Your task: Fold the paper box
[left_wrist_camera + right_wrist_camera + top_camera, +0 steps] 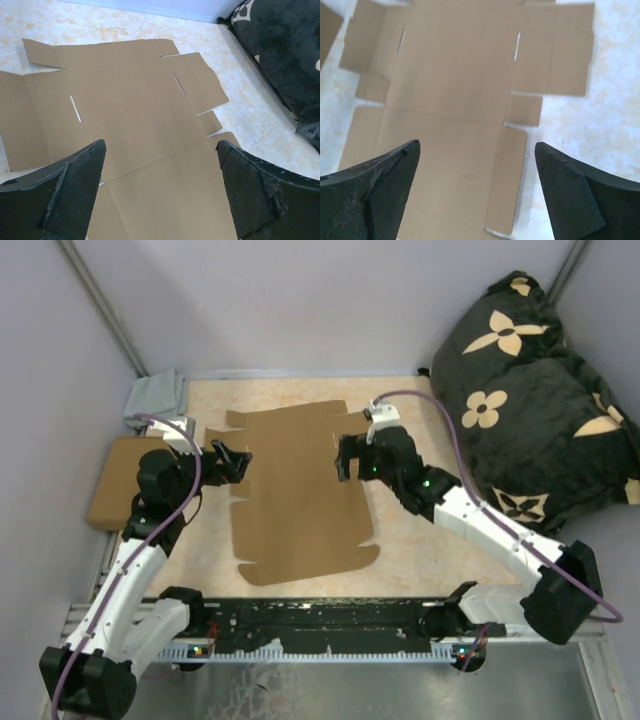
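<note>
The paper box (290,495) is a flat brown die-cut sheet with side flaps, tabs and slots, lying unfolded in the middle of the table. My left gripper (236,462) hovers at its left edge, open and holding nothing. My right gripper (345,458) hovers over the sheet's right side, also open and holding nothing. In the left wrist view the sheet (125,100) spreads out beyond the wide-apart fingers of the left gripper (161,147). In the right wrist view the right gripper (477,146) stands above the sheet (460,75), near one long side flap (507,180).
A big black pillow with tan flower prints (530,390) fills the right side, close to the right arm. A plain brown cardboard box (115,490) sits at the left edge, with a grey cloth (155,400) behind it. Grey walls close in the table.
</note>
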